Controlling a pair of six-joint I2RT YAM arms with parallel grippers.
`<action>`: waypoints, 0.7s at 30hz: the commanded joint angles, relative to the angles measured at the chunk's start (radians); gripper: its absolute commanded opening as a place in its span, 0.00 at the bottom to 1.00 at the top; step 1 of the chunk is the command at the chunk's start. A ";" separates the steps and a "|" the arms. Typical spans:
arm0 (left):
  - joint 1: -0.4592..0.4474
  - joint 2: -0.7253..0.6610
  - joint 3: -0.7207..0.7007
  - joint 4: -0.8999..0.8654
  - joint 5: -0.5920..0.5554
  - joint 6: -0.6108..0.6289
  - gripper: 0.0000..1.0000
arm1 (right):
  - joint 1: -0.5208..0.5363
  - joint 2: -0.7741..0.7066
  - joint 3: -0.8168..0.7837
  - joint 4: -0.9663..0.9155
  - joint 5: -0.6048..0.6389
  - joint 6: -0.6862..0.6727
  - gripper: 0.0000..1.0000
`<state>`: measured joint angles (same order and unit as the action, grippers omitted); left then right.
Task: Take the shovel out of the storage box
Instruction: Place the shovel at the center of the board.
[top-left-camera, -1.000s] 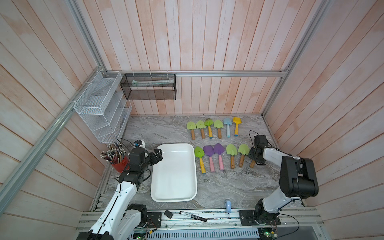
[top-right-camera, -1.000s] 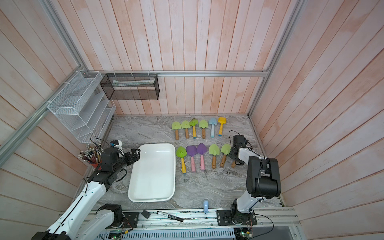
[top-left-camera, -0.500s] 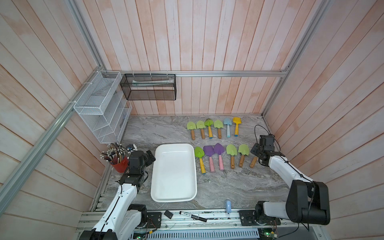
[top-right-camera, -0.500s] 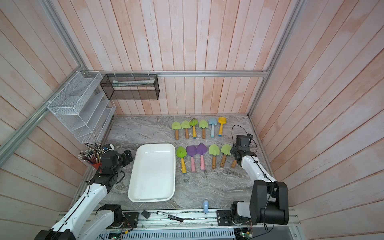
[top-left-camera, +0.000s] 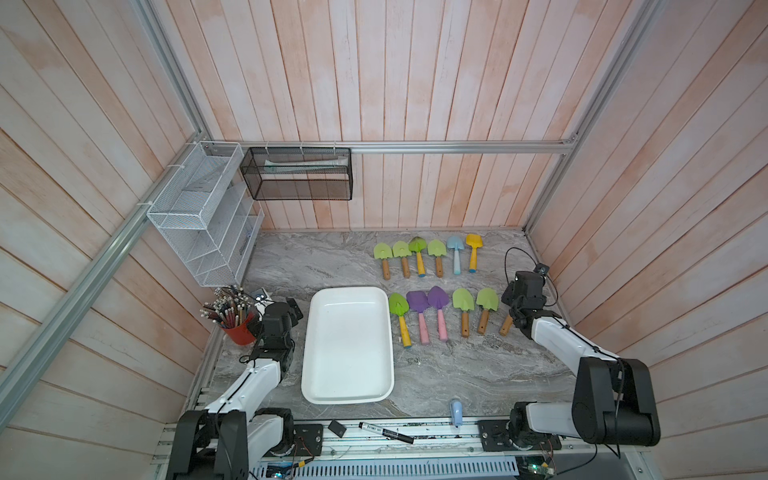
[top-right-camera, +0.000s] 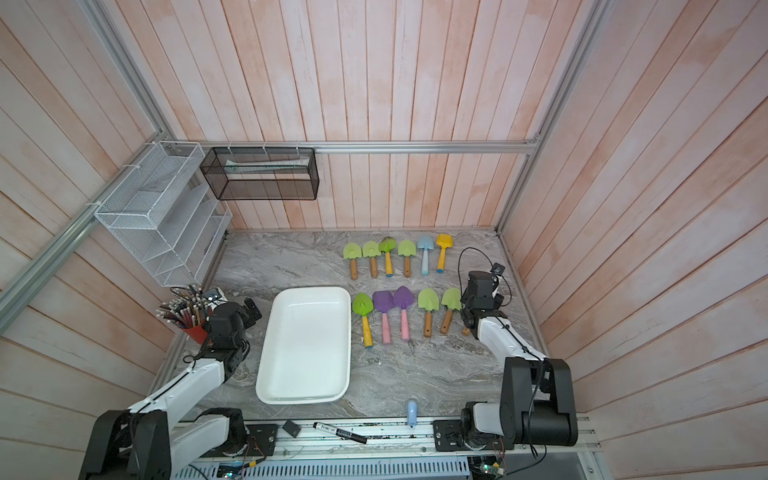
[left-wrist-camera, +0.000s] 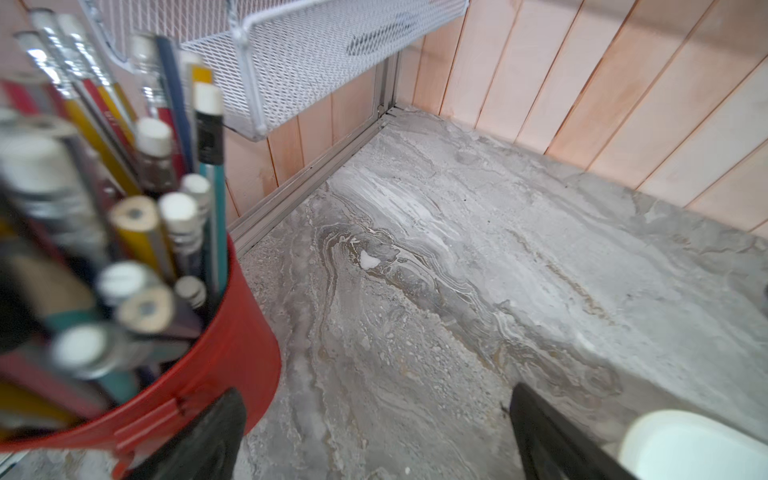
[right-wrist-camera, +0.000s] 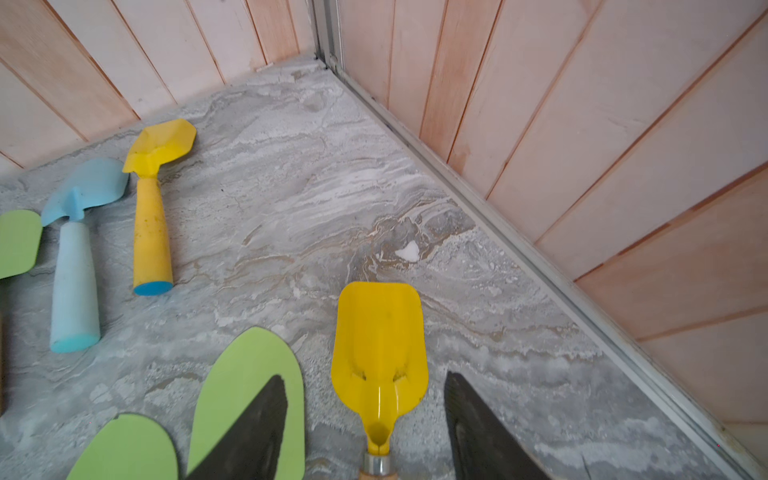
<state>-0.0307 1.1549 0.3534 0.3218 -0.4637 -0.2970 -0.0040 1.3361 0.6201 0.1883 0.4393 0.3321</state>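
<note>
The white storage box (top-left-camera: 348, 291) (top-right-camera: 305, 291) lies in the middle of the table in both top views, and its inside is bare. A yellow shovel (right-wrist-camera: 380, 349) with a wooden handle lies on the table at the right end of the near row. Only its handle (top-left-camera: 505, 326) (top-right-camera: 466, 331) shows from above. My right gripper (right-wrist-camera: 365, 376) (top-left-camera: 521, 297) hangs over it, open, with a finger on each side of the shovel's neck and a gap to both. My left gripper (left-wrist-camera: 374, 388) (top-left-camera: 291, 309) is open and holds nothing, between the box and the red pencil cup (left-wrist-camera: 224, 353).
Two rows of shovels (top-left-camera: 428, 257) (top-left-camera: 438, 307) lie right of the box. The right wall rail (right-wrist-camera: 540, 266) runs close to my right gripper. A white wire rack (top-left-camera: 199, 220) and a black mesh basket (top-left-camera: 297, 174) hang at the back left. A marker (top-left-camera: 386, 432) lies on the front rail.
My right gripper's jaws have spread apart and let go of the yellow shovel, and that arm has risen and folded back. My left gripper has drawn away from the box toward the pencil cup.
</note>
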 joint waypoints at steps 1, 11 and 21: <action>0.005 0.078 0.013 0.205 -0.006 0.117 1.00 | -0.003 -0.057 -0.118 0.316 0.013 -0.133 0.63; 0.052 0.299 0.054 0.486 0.248 0.184 1.00 | -0.108 -0.031 -0.241 0.585 -0.224 -0.246 0.73; 0.100 0.339 -0.009 0.634 0.515 0.214 1.00 | -0.164 -0.032 -0.301 0.678 -0.326 -0.261 0.71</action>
<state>0.0654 1.4727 0.3656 0.8589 -0.0643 -0.1146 -0.1581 1.3006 0.3347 0.8066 0.1680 0.0910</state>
